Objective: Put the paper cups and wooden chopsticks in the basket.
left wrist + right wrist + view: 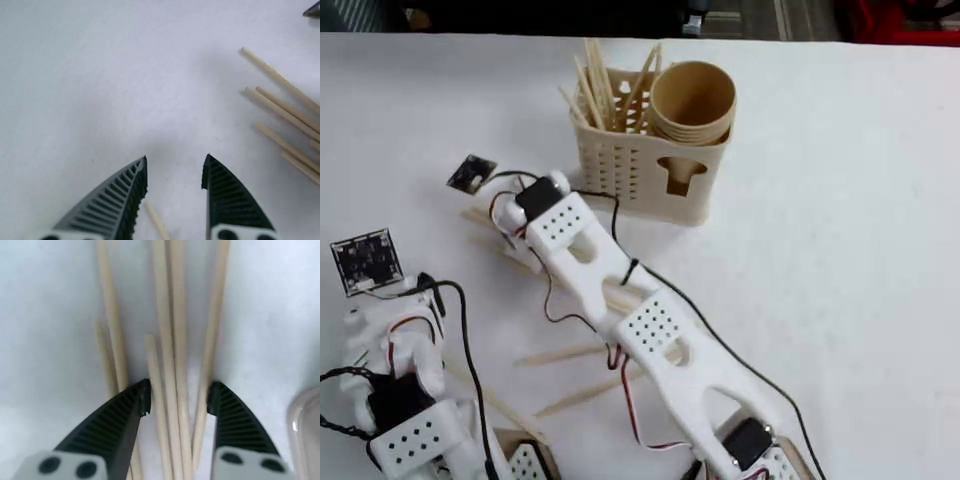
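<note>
I am looking down on a white table [860,300] whose matte top has a faint, soft texture in both wrist views. Its far edge runs straight along the top of the high view, and the room beyond it is dark. Something red [898,18] sits past the far right corner, too cut off to name.

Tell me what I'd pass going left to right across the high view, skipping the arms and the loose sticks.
Larger black square circuit board → smaller black square circuit board → upright wooden chopsticks → stacked tan paper cups. The last two stand in the cream slotted plastic basket.
</note>
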### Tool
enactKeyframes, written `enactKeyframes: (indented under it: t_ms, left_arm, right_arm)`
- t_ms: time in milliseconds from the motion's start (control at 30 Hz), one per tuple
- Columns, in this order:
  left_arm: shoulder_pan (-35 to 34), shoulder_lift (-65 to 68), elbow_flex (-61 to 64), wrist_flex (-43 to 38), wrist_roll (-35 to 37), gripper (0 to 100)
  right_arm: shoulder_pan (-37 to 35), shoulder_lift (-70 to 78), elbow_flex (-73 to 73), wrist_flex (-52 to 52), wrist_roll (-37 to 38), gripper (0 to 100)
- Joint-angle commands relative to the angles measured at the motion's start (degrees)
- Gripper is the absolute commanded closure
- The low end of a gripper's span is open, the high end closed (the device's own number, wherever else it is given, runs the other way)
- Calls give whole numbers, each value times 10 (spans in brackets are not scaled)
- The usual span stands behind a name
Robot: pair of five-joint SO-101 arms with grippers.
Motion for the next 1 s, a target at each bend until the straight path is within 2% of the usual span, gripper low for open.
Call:
enactKeyframes:
  t_ms: [0,100,367,967]
  left_arm:
    - [-1,-7,-5,-12,4,812]
    - [-1,-7,-5,-12,4,812]
    - [-1,-7,-5,-12,4,812]
    - [-1,-7,-5,-13,4,812]
  right_arm:
    - [6,7,-5,-7,4,860]
    - [11,10,-5,-7,4,987]
    - [23,-22,-49,23,4,980]
    - [28,-204,-51,27,-18,980]
